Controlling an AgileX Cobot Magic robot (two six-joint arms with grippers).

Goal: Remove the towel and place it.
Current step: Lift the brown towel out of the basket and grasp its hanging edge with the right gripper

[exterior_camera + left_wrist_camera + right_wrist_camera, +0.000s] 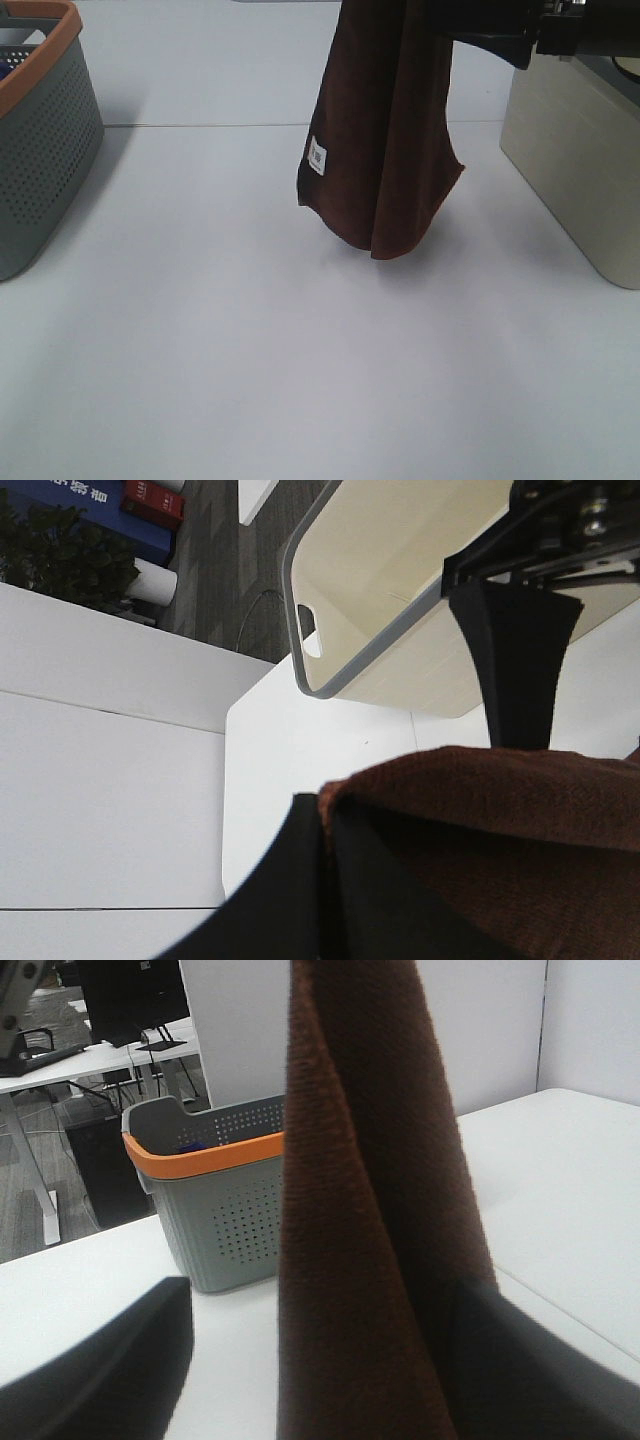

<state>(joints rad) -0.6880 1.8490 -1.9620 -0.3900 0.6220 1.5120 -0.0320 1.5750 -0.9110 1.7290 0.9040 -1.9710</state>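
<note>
The dark reddish-brown towel [385,140] hangs in long folds over the middle of the white table [300,380]. Its small white tag [316,155] is on its left edge, and its lower tip is close above the tabletop. Its top runs out of the exterior view. My right gripper [330,1380] is part open around the towel [370,1210], and its arm [500,40] reaches in from the upper right. My left gripper [335,880] is shut on the towel's bunched upper edge [480,820]. The left arm is out of the exterior view. The right gripper's finger [515,660] shows in the left wrist view.
A grey perforated basket with an orange rim [40,150] stands at the far left, and also shows in the right wrist view [215,1210]. A cream bin [580,170] stands at the right, and also shows in the left wrist view [400,600].
</note>
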